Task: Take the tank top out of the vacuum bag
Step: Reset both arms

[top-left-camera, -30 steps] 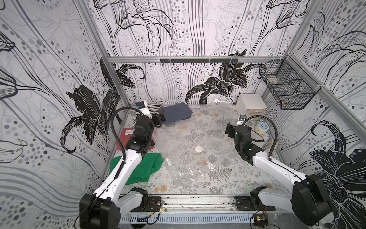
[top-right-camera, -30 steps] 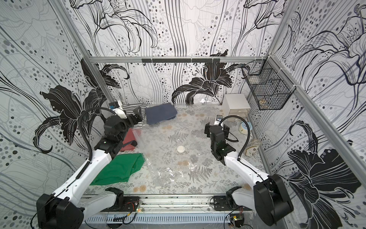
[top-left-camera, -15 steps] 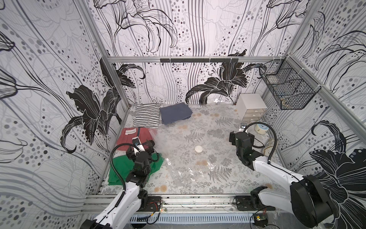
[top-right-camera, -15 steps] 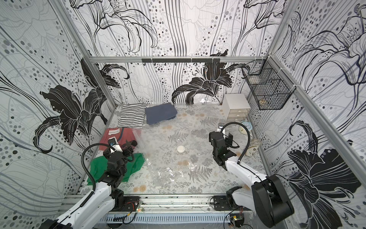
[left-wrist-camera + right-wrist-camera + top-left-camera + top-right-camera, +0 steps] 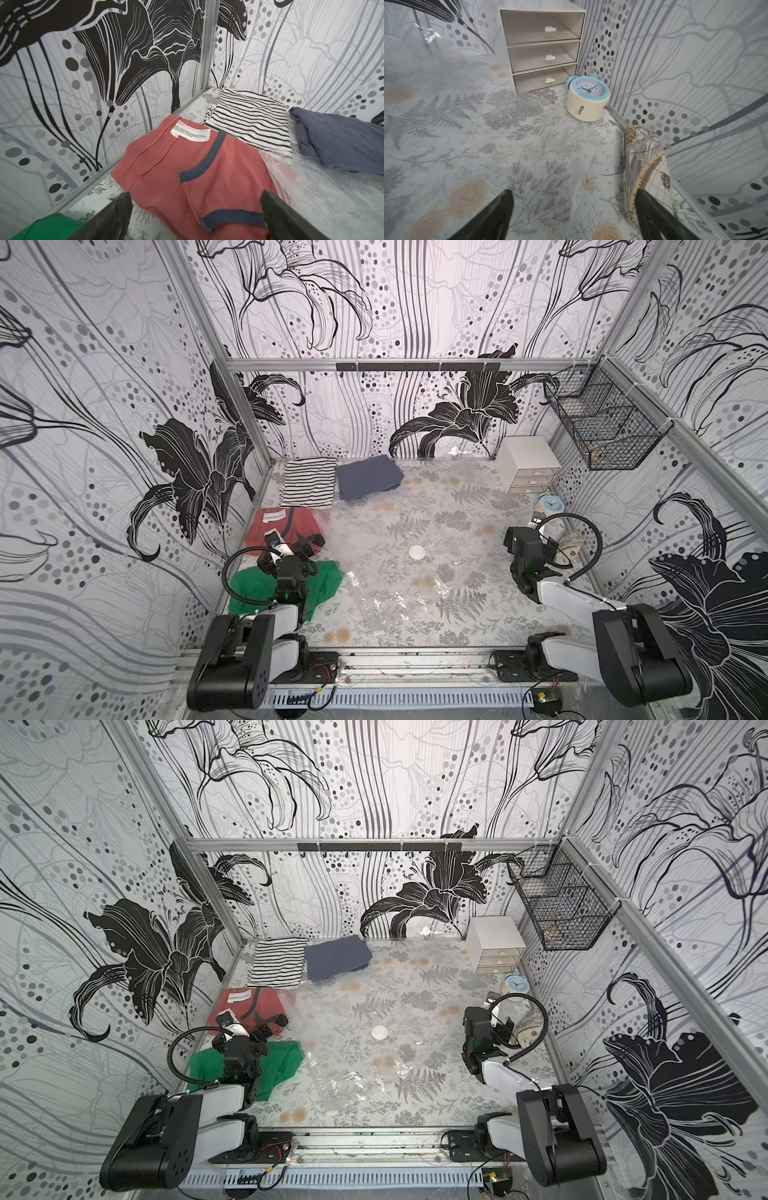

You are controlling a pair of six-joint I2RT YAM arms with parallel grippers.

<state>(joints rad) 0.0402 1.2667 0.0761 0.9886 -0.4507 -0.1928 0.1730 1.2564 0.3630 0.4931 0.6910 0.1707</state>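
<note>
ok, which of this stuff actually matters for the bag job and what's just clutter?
Job: vacuum bag; salmon navy-trimmed top, likely the tank top.
Lying about: green garment; striped top; navy garment; drawer unit; alarm clock; map-print roll; wire basket.

The left arm (image 5: 286,616) is folded close to its base, forearm sloping down to the wrist. The left end effector (image 5: 195,197) points forward and slightly down, jaws spread wide, holding nothing. The right arm (image 5: 575,603) is tucked in likewise, its forearm angled down and inward. The right end effector (image 5: 574,193) also stands wide apart and empty.
</note>
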